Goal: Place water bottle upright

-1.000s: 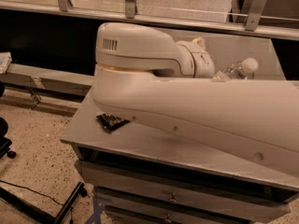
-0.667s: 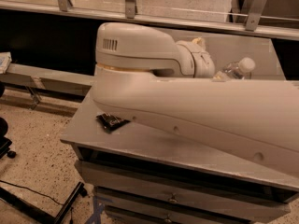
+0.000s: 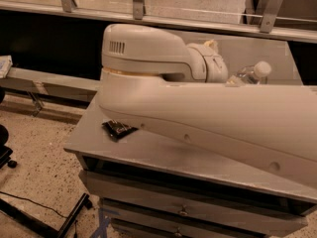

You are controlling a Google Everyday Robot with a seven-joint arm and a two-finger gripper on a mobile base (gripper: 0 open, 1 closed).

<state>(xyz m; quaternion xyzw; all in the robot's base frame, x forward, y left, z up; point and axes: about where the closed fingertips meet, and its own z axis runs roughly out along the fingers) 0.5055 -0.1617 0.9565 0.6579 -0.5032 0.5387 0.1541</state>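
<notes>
The water bottle [image 3: 251, 73] shows only as a white cap and a bit of clear plastic above my forearm, at the back right of the grey table top [image 3: 148, 150]. It appears tilted, cap towards the right. My big cream arm [image 3: 208, 113] crosses the table from the right. My gripper [image 3: 220, 69] sits at the end of the wrist, just left of the bottle and mostly hidden behind the arm. Whether it touches the bottle cannot be told.
A small dark snack wrapper [image 3: 119, 129] lies on the table's front left. Drawers [image 3: 183, 209] are under the table top. A metal rail with posts [image 3: 148, 19] runs behind. Speckled floor with a black cable [image 3: 34, 202] is at the left.
</notes>
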